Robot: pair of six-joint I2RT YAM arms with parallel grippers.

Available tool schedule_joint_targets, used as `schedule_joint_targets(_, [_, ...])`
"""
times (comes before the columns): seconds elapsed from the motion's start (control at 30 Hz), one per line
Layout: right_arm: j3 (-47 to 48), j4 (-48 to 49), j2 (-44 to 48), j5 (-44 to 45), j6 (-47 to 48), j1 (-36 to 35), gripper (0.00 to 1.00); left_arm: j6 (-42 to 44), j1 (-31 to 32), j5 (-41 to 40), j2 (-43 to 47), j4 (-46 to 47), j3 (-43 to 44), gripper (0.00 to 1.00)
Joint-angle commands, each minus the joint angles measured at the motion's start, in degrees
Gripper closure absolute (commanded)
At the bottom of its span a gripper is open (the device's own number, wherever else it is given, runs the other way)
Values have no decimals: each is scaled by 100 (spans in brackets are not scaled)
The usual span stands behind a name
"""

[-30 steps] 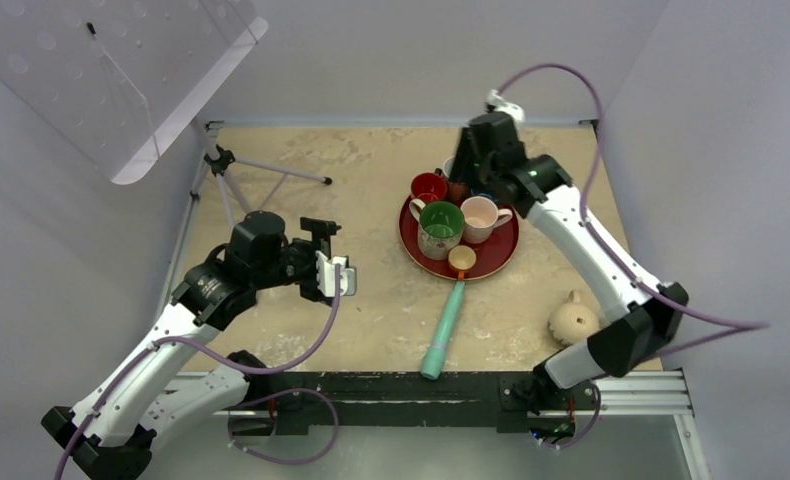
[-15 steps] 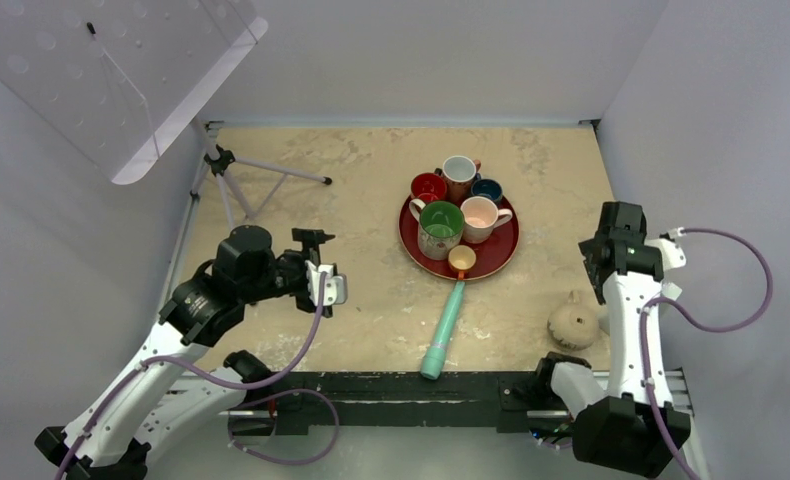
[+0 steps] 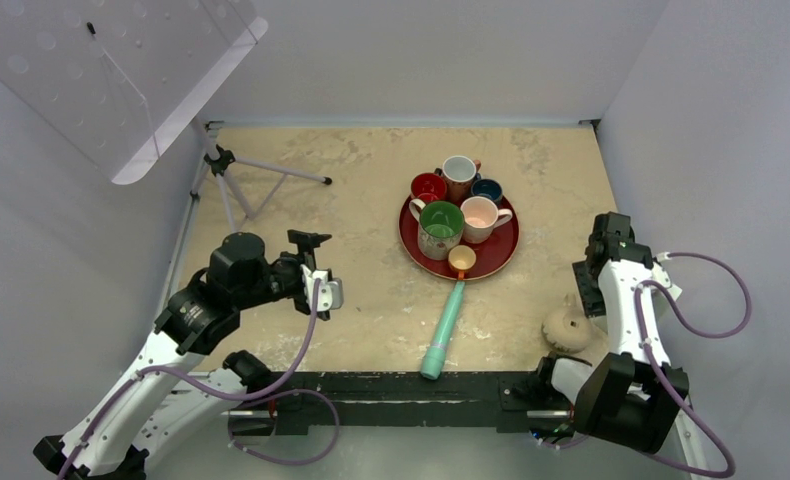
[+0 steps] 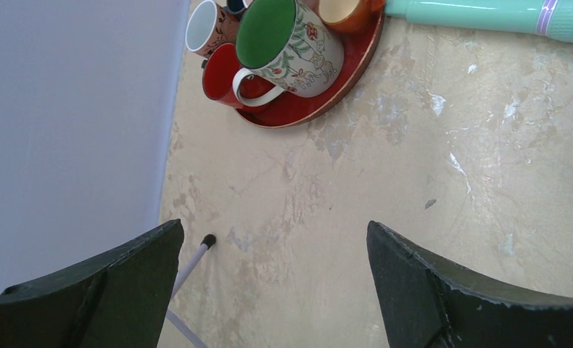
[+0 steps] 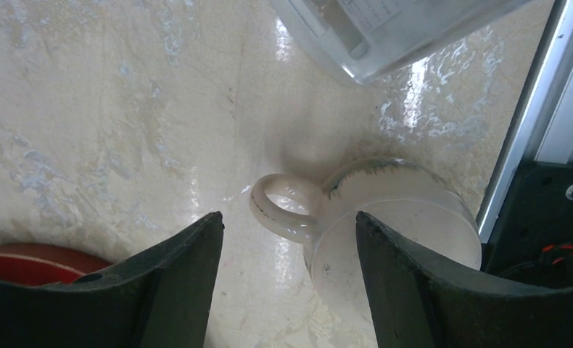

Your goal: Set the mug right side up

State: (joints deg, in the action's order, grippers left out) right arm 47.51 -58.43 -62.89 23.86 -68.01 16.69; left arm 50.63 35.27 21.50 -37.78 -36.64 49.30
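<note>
Rounded beige ceramic mug [image 3: 569,325] on the desk [image 3: 321,160], at 4 o'clock from the round red tray [image 3: 491,262]. Right tool [image 5: 287,217] spread, the mug's loop handle [image 5: 263,210] seen between its fingers. Left tool [image 4: 274,228] spread.

The tray [image 3: 491,262] is sitting right of centre on the desk [image 3: 371,170], carrying a cluster of cups [image 3: 439,225]. The torch [image 3: 445,330] is lying just before it, reaching toward the near edge. The mug [image 3: 568,328] is resting near the front right corner, close by the right gripper [image 5: 287,225]. The tripod [image 3: 241,175] is standing far left, behind the left gripper [image 4: 276,290].
</note>
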Motion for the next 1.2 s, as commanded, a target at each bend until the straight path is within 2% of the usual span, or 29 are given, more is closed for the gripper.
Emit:
schedule_joint_targets(0.0, [-143,260,281,-821,-180,-27,31,152,6,-125,25,347,-41,0])
schedule_joint_targets(0.17, [53,347,307,-1087,-483,-582,32,190,-1,-144,-18,416,-38,0])
schedule_joint_targets(0.23, [231,342,188,-1143,-646,-1007,32,190,5,-129,-35,431,-34,0])
schedule_joint_targets(0.37, [874,-193,-108,-620,-494,-1290,31,218,0,-179,-37,390,-6,0])
schedule_joint_targets(0.43, [1056,-561,19,-174,-490,-1217,28,236,-3,-198,-22,358,-15,0])
schedule_joint_targets(0.5, [1012,-748,268,43,-318,-725,27,224,-7,-200,4,363,-36,0])
schedule_joint_targets(0.57, [732,-665,554,74,55,-62,27,219,-3,-198,36,366,-66,0])
schedule_joint_targets(0.67, [202,-599,637,28,258,478,27,265,-4,-223,75,363,-97,0])
schedule_joint_targets(0.73, [30,-546,515,-61,254,527,36,290,-10,-250,78,359,-87,0])
schedule_joint_targets(0.8, [70,-592,384,-38,161,521,30,329,-7,-273,73,348,-71,0])
schedule_joint_targets(0.93, [108,-619,98,-83,276,517,29,351,-7,-316,95,389,-62,0])
schedule_joint_targets(1.0, [170,-602,-18,-136,298,515,25,364,-5,-331,83,398,-63,0])
schedule_joint_targets(1.07, [113,-365,-20,-664,333,490,26,391,-9,-331,57,403,-63,0])
schedule_joint_targets(1.17, [3,-124,-33,-1413,-140,-76,27,404,-11,-343,36,413,-37,0])
